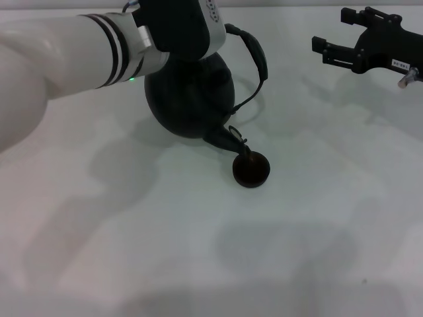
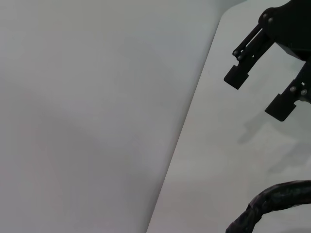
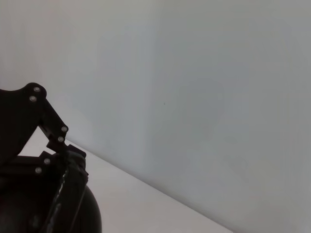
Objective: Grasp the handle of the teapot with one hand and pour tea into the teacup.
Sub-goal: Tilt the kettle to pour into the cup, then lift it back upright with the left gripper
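The black teapot (image 1: 188,99) is tilted forward, its spout (image 1: 225,140) pointing down over the back rim of the small black teacup (image 1: 251,170) on the white table. The arched handle (image 1: 254,59) loops out to the teapot's right. My left arm's wrist (image 1: 178,30) covers the teapot's top and hides the fingers in the head view. In the right wrist view the left gripper (image 3: 68,160) is shut on the handle (image 3: 65,194), above the teapot (image 3: 90,218). My right gripper (image 1: 330,30) is open and empty at the back right, also seen in the left wrist view (image 2: 255,94).
The white table (image 1: 198,251) bears only the teapot's and arms' shadows near the front. Its far edge (image 2: 184,131) meets a plain grey wall. A piece of the handle (image 2: 272,204) shows in the left wrist view.
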`<state>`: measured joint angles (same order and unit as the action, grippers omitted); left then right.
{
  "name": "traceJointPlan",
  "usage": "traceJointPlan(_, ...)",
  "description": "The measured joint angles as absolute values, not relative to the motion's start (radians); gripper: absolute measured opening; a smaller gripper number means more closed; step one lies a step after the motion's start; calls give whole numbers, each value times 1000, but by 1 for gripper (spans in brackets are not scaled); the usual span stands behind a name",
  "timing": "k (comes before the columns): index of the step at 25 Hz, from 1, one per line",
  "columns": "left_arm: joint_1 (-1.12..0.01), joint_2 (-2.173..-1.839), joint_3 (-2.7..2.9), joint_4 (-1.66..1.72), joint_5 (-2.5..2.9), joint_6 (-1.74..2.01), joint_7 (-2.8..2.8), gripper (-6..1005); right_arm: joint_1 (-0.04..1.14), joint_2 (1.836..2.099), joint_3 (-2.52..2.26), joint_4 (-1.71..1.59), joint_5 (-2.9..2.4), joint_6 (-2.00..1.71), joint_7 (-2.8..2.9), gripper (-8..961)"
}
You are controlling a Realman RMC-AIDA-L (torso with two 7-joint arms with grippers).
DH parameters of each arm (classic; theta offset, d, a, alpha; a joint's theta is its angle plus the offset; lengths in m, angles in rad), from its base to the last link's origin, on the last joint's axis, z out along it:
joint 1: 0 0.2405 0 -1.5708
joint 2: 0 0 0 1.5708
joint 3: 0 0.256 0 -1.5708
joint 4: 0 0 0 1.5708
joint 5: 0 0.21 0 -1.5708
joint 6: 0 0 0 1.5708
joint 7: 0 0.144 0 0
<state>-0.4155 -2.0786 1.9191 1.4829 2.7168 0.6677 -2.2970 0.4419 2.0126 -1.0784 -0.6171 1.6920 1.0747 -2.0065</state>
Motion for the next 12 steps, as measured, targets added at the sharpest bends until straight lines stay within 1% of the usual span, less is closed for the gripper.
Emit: traceJointPlan(12,-396,-2077,1903,1485,2657,669,-2298,93,443,2011,-1078,-609,1692,1074,-2006,845)
